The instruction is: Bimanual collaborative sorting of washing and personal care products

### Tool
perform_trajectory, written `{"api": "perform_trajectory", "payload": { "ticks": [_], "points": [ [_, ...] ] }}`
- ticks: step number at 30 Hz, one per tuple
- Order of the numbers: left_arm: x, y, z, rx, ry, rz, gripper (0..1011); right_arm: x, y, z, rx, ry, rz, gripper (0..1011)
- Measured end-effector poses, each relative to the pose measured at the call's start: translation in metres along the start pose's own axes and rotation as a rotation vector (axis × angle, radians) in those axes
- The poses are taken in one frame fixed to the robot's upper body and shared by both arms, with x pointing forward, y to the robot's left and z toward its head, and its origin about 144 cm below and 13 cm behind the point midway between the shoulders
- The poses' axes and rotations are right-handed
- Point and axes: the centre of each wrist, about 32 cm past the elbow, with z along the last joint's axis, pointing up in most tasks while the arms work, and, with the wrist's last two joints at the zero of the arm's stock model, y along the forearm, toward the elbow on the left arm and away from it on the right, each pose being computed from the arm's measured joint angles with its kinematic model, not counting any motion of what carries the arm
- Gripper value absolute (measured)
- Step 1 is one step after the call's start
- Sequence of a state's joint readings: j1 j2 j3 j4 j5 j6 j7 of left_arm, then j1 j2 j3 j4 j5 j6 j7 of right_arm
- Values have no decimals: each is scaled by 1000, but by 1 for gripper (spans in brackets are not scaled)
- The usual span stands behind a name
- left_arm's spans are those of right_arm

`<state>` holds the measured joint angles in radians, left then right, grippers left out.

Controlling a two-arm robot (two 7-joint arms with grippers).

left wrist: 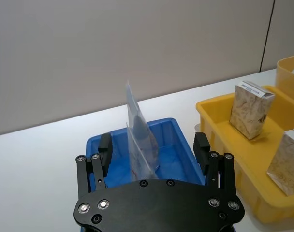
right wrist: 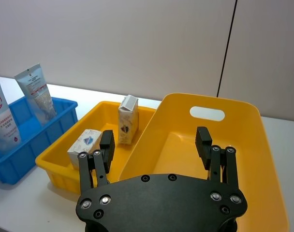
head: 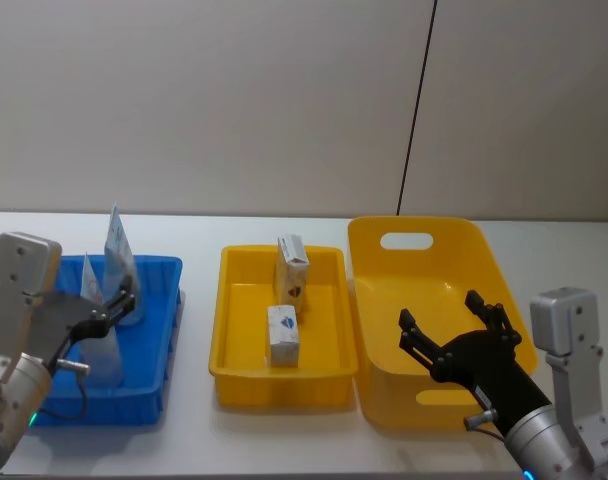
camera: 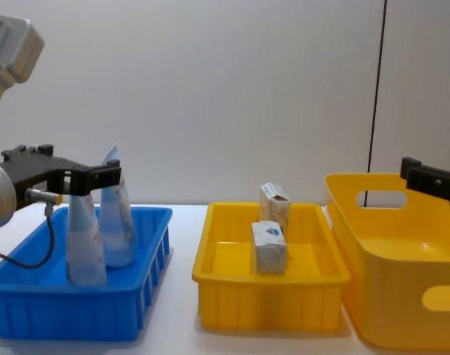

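Two items stand upright in the blue bin [camera: 77, 310] at left, crimped ends up: near tube [camera: 84, 237] and far tube [camera: 118, 222], close together. Left gripper [left wrist: 153, 144] hovers over them, jaws spread wide, one finger on each side of the tube tops; gap visible both sides, no contact, nothing held. Middle: yellow tray [camera: 269, 303] holds front carton [camera: 269, 248] and rear carton [camera: 275, 205], one behind the other, blue mark on each. Right: large yellow bin [camera: 403, 296]. Right gripper [right wrist: 154, 139] hangs above its interior, jaws wide apart, empty, touching nothing.
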<state>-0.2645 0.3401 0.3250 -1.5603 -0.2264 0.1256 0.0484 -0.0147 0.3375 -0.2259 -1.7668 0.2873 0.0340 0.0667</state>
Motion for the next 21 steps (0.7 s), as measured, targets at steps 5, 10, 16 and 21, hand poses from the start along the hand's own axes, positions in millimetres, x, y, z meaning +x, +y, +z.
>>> {"api": "perform_trajectory", "payload": {
  "ticks": [5, 10, 16, 21],
  "points": [
    [2, -4, -4, 16, 27, 14, 1001, 0, 0, 0, 0, 0, 0, 1004],
    [3, -9, -9, 35, 58, 22, 1001, 0, 0, 0, 0, 0, 0, 1004],
    [3, -15, -14, 59, 94, 28, 1001, 0, 0, 0, 0, 0, 0, 1004],
    [1, -21, -20, 79, 126, 30, 1001, 0, 0, 0, 0, 0, 0, 1004]
  ]
}}
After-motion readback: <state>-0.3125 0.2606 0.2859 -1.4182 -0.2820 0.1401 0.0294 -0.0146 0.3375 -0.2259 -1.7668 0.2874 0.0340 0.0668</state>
